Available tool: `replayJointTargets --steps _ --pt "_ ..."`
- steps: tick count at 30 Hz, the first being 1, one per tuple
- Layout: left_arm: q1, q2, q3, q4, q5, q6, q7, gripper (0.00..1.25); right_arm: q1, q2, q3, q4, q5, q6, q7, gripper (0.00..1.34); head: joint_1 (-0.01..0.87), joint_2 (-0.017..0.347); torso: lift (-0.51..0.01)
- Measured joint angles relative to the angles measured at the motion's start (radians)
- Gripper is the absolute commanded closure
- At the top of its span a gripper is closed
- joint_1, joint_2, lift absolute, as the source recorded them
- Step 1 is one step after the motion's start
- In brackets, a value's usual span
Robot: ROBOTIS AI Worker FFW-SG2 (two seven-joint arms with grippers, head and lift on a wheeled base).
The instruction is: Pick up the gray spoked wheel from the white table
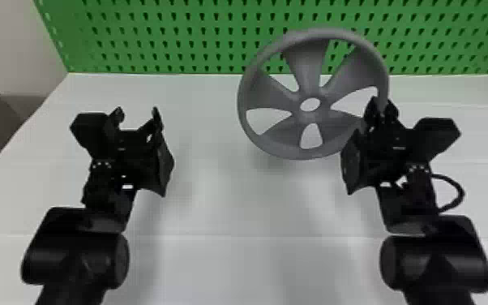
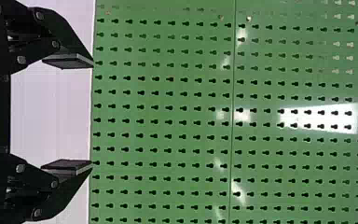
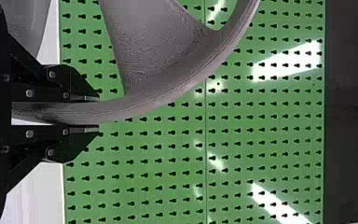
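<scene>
While my right gripper (image 1: 382, 106) is closed on its rim, the gray spoked wheel (image 1: 306, 65) is held raised over the white table (image 1: 235, 194), a soft shadow lying beneath its lower edge. Its five spokes and open hub face my head camera. The grip is at the side of the rim toward my right; in the right wrist view the rim runs between the two black fingers (image 3: 77, 86), one on each face.

My left gripper (image 1: 138, 113) is over the table on the left, well apart from the wheel, with its fingers spread and nothing between them.

Both black arms come in from the bottom edge of the head view, and a black cable (image 1: 461, 194) loops out beside my right wrist. Behind the table stands a green perforated panel (image 1: 174, 42); the wheel's upper part overlaps it from where I look. A pale surface (image 1: 28, 32) adjoins the panel's left side.
</scene>
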Motion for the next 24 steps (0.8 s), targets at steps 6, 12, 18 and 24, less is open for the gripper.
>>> replayJointTargets --steps 6,12,18,24 --pt "0.002 0.000 0.002 0.000 0.000 -0.002 0.000 0.48 0.015 0.001 -0.005 0.004 0.014 -0.004 0.000 1.19 0.782 0.057 -0.097" --pt "0.002 -0.003 0.004 0.000 -0.011 -0.002 0.000 0.48 0.025 0.005 -0.016 0.005 0.026 0.001 0.000 1.19 0.782 0.057 -0.097" --pt "0.003 -0.008 0.007 0.000 -0.016 -0.002 0.000 0.48 0.028 0.012 -0.024 0.005 0.033 0.006 0.000 1.19 0.782 0.057 -0.097" --pt "0.005 -0.013 0.008 0.000 -0.017 -0.002 0.000 0.48 0.028 0.013 -0.024 0.005 0.031 0.014 0.000 1.19 0.782 0.057 -0.097"
